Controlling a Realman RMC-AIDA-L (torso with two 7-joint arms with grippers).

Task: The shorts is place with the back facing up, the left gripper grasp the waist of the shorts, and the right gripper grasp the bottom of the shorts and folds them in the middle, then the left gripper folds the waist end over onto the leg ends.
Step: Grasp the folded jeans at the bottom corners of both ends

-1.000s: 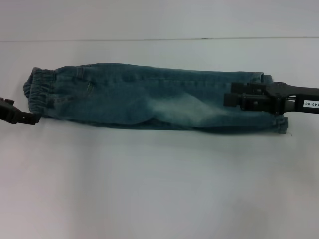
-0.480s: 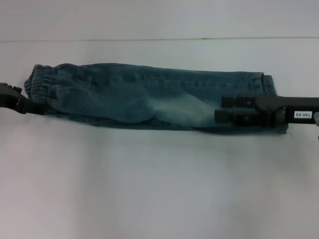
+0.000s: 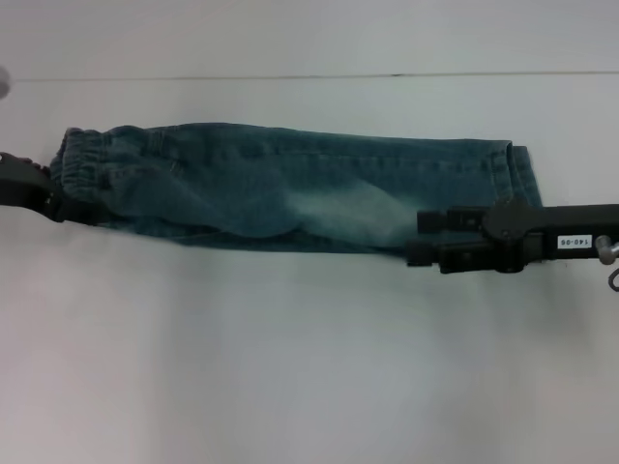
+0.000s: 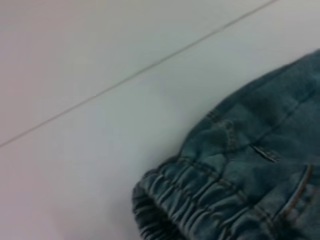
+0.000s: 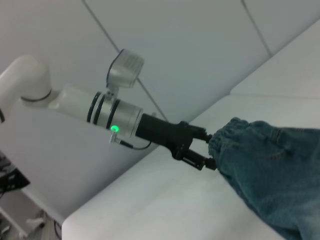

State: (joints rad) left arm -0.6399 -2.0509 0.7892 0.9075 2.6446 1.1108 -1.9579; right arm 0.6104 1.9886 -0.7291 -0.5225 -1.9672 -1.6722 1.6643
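Observation:
Blue denim shorts [image 3: 290, 184] lie flat in a long strip across the white table [image 3: 290, 367], elastic waist [image 3: 77, 169] at the left and leg ends [image 3: 517, 169] at the right. My left gripper [image 3: 53, 205] is at the near corner of the waist. The right wrist view shows this left gripper [image 5: 204, 148] with its fingers apart on either side of the waistband edge [image 5: 222, 137]. My right gripper [image 3: 421, 239] is open over the near edge of the shorts, short of the leg ends, holding nothing. The left wrist view shows the gathered waistband [image 4: 200, 200] close up.
A seam in the table top runs as a thin line [image 3: 309, 76] behind the shorts. White table surface stretches in front of the shorts toward me. In the right wrist view, wall panels [image 5: 200, 40] stand behind the left arm [image 5: 100, 112].
My right gripper has slid off the leg end toward the near edge of the shorts and a little left. My left gripper has moved in onto the waistband corner.

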